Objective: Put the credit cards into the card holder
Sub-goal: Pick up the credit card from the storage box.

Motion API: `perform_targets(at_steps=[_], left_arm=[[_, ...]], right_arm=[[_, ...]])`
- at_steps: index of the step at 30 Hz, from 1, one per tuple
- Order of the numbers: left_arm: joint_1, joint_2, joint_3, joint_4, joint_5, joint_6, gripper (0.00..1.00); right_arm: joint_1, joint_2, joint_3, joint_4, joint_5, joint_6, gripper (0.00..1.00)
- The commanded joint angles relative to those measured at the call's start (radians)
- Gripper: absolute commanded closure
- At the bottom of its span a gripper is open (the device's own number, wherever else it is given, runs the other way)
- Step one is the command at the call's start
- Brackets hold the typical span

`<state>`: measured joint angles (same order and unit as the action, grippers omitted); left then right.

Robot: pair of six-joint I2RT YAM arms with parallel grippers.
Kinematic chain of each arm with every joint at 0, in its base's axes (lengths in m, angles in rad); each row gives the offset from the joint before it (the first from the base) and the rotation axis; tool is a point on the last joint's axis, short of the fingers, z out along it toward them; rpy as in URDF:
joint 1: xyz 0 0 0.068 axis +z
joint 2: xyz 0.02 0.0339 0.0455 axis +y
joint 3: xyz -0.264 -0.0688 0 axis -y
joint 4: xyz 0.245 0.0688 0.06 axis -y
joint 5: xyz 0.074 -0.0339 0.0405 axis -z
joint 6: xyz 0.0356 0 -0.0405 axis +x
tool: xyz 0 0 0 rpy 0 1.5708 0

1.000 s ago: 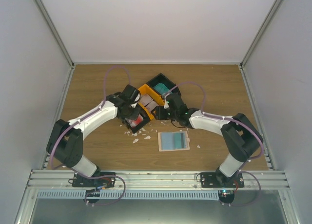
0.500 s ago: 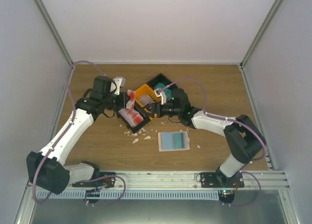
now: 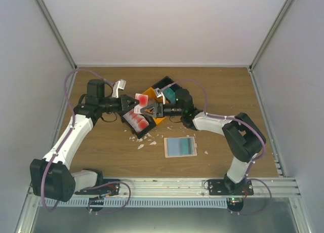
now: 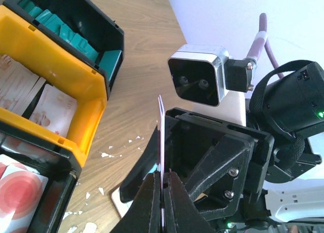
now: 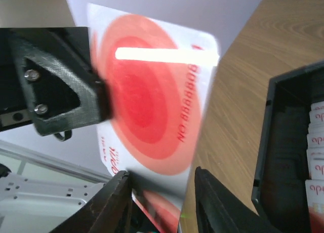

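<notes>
At the near side of the wood-grain desk [image 3: 101, 152]: 1 card holder [image 3: 180, 147], flat and squarish, with a tan rim and a pale blue face. It lies alone, well apart from both hands.

A scatter of small white scraps [image 3: 144, 139] sits just beyond it, to the left.

Next is a row of 3 joined plastic bins:
- The near black bin [image 4: 55, 192] holds white cards with red rings.
- The orange bin [image 4: 61, 66] holds pale white-and-red cards [image 4: 50, 109].
- The far black bin [image 4: 96, 25] holds teal cards [image 4: 55, 28].

Above the bins the 2 hands face each other. The left hand [image 4: 162, 192] is clamped on 1 credit card [image 5: 152, 101]. The card is thin, glossy white with red concentric rings and rounded corners, and shows edge-on in the left wrist view.

The right hand [image 5: 162, 202] has its fingers apart and is gripping nothing. The card's lower edge sits between its black fingertips [image 5: 119, 202]; I can't tell whether they touch.
</notes>
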<state>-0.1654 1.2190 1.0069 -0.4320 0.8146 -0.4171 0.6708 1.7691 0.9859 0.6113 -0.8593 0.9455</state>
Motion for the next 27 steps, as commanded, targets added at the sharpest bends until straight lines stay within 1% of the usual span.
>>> perform_targets(at_steps=[1, 2, 3, 4, 5, 6, 8, 9, 17, 21, 22, 25, 27], left_arm=[[0.017, -0.030, -0.020, 0.067, 0.112, -0.028, 1.00], [0.022, -0.032, -0.022, 0.065, 0.111, -0.027, 0.99], [0.027, -0.036, -0.023, 0.062, 0.105, -0.026, 0.95], [0.031, -0.041, -0.025, 0.060, 0.093, -0.026, 0.89], [0.037, -0.045, -0.029, 0.056, 0.079, -0.025, 0.79], [0.042, -0.050, -0.031, 0.052, 0.064, -0.024, 0.74], [0.050, -0.058, -0.037, 0.049, 0.048, -0.020, 0.65], [0.054, -0.059, -0.040, 0.050, 0.045, -0.020, 0.64], [0.059, -0.021, -0.049, 0.046, 0.065, 0.005, 0.64], [0.058, 0.004, -0.054, 0.044, 0.114, 0.027, 0.65], [0.058, 0.009, -0.051, 0.036, 0.109, 0.033, 0.65], [0.059, 0.011, -0.039, 0.007, 0.059, 0.050, 0.73], [0.061, 0.011, -0.038, 0.008, 0.058, 0.052, 0.78]], right_arm=[[-0.017, 0.023, 0.005, 0.153, -0.012, 0.115, 0.75], [-0.023, 0.022, -0.007, 0.175, -0.008, 0.132, 0.84], [-0.029, 0.020, -0.019, 0.198, -0.005, 0.146, 0.92], [-0.036, 0.017, -0.031, 0.218, -0.004, 0.160, 0.98], [-0.042, 0.013, -0.043, 0.236, -0.004, 0.171, 0.99], [-0.045, 0.011, -0.053, 0.254, -0.006, 0.180, 1.00], [-0.052, 0.002, -0.065, 0.273, -0.012, 0.188, 1.00], [-0.053, -0.001, -0.068, 0.275, -0.015, 0.187, 1.00], [-0.054, -0.016, -0.077, 0.293, -0.055, 0.195, 0.99], [-0.054, -0.019, -0.072, 0.297, -0.084, 0.198, 1.00], [-0.054, -0.019, -0.071, 0.299, -0.093, 0.203, 1.00], [-0.055, -0.025, -0.073, 0.329, -0.115, 0.222, 1.00], [-0.054, -0.032, -0.074, 0.335, -0.121, 0.224, 1.00]])
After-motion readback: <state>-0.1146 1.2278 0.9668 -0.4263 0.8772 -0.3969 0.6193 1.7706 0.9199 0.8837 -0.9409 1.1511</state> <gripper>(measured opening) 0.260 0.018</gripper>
